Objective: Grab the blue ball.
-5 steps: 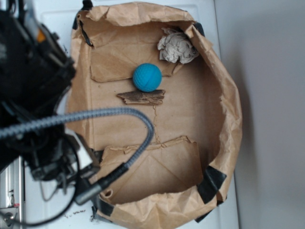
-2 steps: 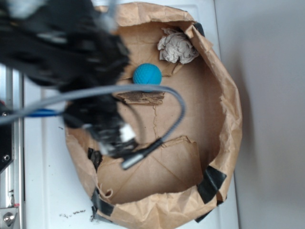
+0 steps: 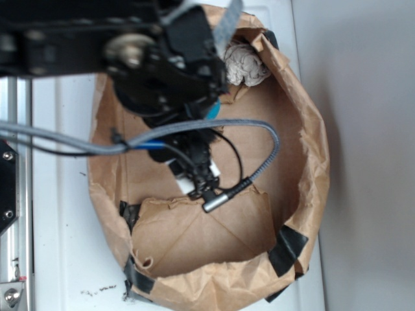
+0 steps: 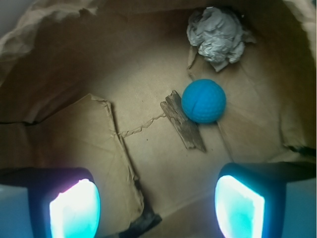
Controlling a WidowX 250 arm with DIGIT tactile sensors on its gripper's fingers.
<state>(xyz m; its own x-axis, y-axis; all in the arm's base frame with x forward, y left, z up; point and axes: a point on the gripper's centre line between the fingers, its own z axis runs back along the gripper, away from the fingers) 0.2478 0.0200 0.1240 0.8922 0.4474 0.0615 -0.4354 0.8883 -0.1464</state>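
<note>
Arm position, item one: your robot arm (image 3: 155,58) has moved in from the left edge, where it sat a second ago, and now hangs over the upper middle of the brown paper bag (image 3: 305,168), covering the bark scrap and most of the blue ball in the exterior view.

Blue ball (image 4: 203,100): you see it in full only from the wrist view, resting on the bag floor. From outside, just a sliver of blue (image 3: 213,111) shows at the arm's edge, where the whole ball was plain earlier.

Bark scrap (image 4: 182,121): lies touching the ball's left side in the wrist view; hidden under the arm from outside.

Crumpled paper wad (image 4: 217,33): near the ball, further back against the bag wall, apart from it; partly visible from outside (image 3: 246,65), unmoved.

Gripper (image 4: 156,208): jaws stand wide apart, holding nothing, with the two lit fingers (image 4: 74,208) at the bottom corners of your wrist view. The ball lies well ahead of them, nearer the right finger.

Grey cable (image 3: 272,146): loops across the bag's middle, further right than before.
</note>
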